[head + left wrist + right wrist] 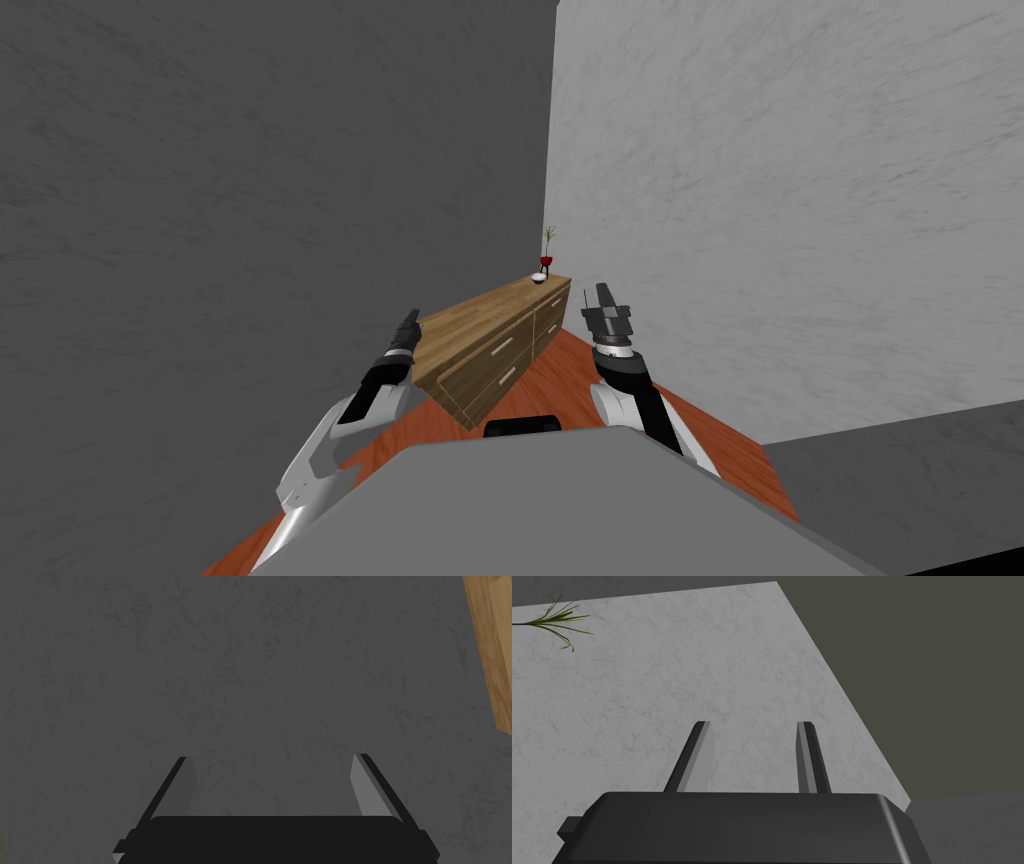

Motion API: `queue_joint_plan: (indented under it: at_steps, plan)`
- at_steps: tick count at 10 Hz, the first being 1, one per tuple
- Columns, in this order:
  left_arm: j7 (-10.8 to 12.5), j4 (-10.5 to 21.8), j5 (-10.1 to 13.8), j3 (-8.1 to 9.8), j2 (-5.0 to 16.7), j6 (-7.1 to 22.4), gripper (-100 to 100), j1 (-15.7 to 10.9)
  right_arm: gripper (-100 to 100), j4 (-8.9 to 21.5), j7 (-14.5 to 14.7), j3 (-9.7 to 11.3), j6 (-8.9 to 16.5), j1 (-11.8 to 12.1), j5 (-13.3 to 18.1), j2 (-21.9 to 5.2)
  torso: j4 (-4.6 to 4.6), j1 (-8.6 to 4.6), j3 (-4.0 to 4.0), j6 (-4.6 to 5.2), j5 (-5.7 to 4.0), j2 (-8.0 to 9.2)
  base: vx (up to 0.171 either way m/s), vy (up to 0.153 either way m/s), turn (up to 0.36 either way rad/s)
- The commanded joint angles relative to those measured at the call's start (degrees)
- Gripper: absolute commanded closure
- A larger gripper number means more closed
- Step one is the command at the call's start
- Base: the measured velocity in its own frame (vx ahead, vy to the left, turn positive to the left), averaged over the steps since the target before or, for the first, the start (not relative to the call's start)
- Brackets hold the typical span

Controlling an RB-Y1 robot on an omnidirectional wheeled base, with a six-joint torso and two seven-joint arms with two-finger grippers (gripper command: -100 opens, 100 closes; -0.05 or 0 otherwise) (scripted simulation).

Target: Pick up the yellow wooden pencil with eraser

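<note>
A wooden sideboard (480,325) with drawers stands ahead along the dark grey wall. My left gripper (410,320) hovers at its near end, open with nothing between the fingers. In the left wrist view the left gripper (272,776) faces the dark grey wall, with a wooden edge of the sideboard (490,651) off to one side. My right gripper (603,300) is raised beside the sideboard's front. The right gripper (753,746) points at the light grey wall, its fingers apart and empty.
At the sideboard's far end stand a red vase (545,262) with a green sprig (557,621) and a small white bowl (538,277). The floor (560,380) is red-brown wood. Two walls meet in a corner behind the sideboard.
</note>
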Motion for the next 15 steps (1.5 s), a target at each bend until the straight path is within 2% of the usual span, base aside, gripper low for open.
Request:
queue_joint_plan:
  at_steps: [1, 2, 3, 4, 5, 6, 8, 9, 11, 12, 14, 15]
  plan:
    - [-0.3, 0.74, 0.22, 0.79, 0.8, 2.86, -100, -0.61, 0, 0.0, 0.0, 0.0, 0.0, 0.0, 0.0, 0.0, 0.0, 0.0, 0.0, 0.0, 0.0, 0.0, 0.019, -0.049, -0.007]
    - [-0.3, 0.74, 0.22, 0.79, 0.8, 4.05, -100, -0.61, 0, 0.0, 0.0, 0.0, 0.0, 0.0, 0.0, 0.0, 0.0, -0.01, -0.01, 0.0, 0.0, -0.01, 0.007, -0.025, 0.002]
    - [-1.05, 1.81, 0.38, 2.16, 1.89, 6.0, -100, -1.64, 0, 0.0, 0.0, 0.0, 0.0, 0.0, 0.0, 0.0, 0.0, 0.06, 0.01, 0.0, 0.01, 0.03, 0.007, -0.031, -0.023]
    - [-1.05, 1.81, 0.38, 2.16, 1.89, 7.87, -100, -1.64, 0, 0.0, 0.0, 0.0, 0.0, 0.0, 0.0, 0.0, 0.01, 0.05, 0.02, 0.0, 0.01, 0.03, 0.012, -0.033, -0.01]
    - [-1.05, 1.81, 0.38, 2.16, 1.89, 8.42, -100, -1.64, 0, 0.0, 0.0, 0.0, 0.0, 0.0, 0.0, 0.0, 0.0, 0.06, 0.01, -0.01, 0.01, 0.02, 0.011, -0.02, 0.002]
    - [-1.83, 2.91, 0.52, 3.55, 2.94, 10.25, -100, -2.67, 0, 0.0, 0.0, 0.0, 0.0, 0.0, 0.0, 0.0, 0.0, 0.09, 0.02, -0.01, 0.02, 0.03, 0.03, -0.044, -0.028]
    - [-1.83, 2.91, 0.52, 3.55, 2.94, 12.82, -100, -2.67, 0, 0.0, 0.0, 0.0, 0.0, 0.0, 0.0, 0.0, -0.01, 0.03, -0.03, 0.0, 0.01, -0.04, 0.018, -0.027, -0.004]
    - [-2.63, 4.04, 0.62, 4.95, 3.95, 14.56, -100, -3.7, 0, 0.0, 0.0, 0.0, 0.0, 0.0, 0.0, 0.0, 0.0, 0.09, 0.01, -0.01, 0.02, 0.02, 0.02, -0.046, -0.028]
    - [-2.63, 4.04, 0.62, 4.95, 3.95, 17.2, -100, -3.7, 0, 0.0, 0.0, 0.0, 0.0, 0.0, 0.0, 0.0, 0.0, 0.02, 0.0, -0.01, 0.0, 0.0, 0.013, -0.03, -0.003]
    - [-3.44, 5.19, 0.71, 6.35, 4.91, 19.0, -100, -4.7, 0, 0.0, 0.0, 0.0, 0.0, 0.0, 0.0, 0.0, 0.0, 0.09, 0.02, -0.01, 0.02, 0.03, 0.022, -0.029, -0.033]
    - [-3.44, 5.19, 0.71, 6.35, 4.91, 21.54, -100, -4.7, 0, 0.0, 0.0, 0.0, 0.0, 0.0, 0.0, 0.0, -0.01, 0.05, -0.01, -0.01, 0.01, -0.01, 0.019, -0.029, -0.005]
    - [-4.27, 6.37, 0.76, 7.73, 5.85, 23.63, -100, -5.68, 0, 0.0, 0.0, 0.0, 0.0, 0.0, 0.0, 0.0, 0.0, 0.08, 0.0, -0.01, 0.02, 0.01, 0.037, -0.044, -0.035]
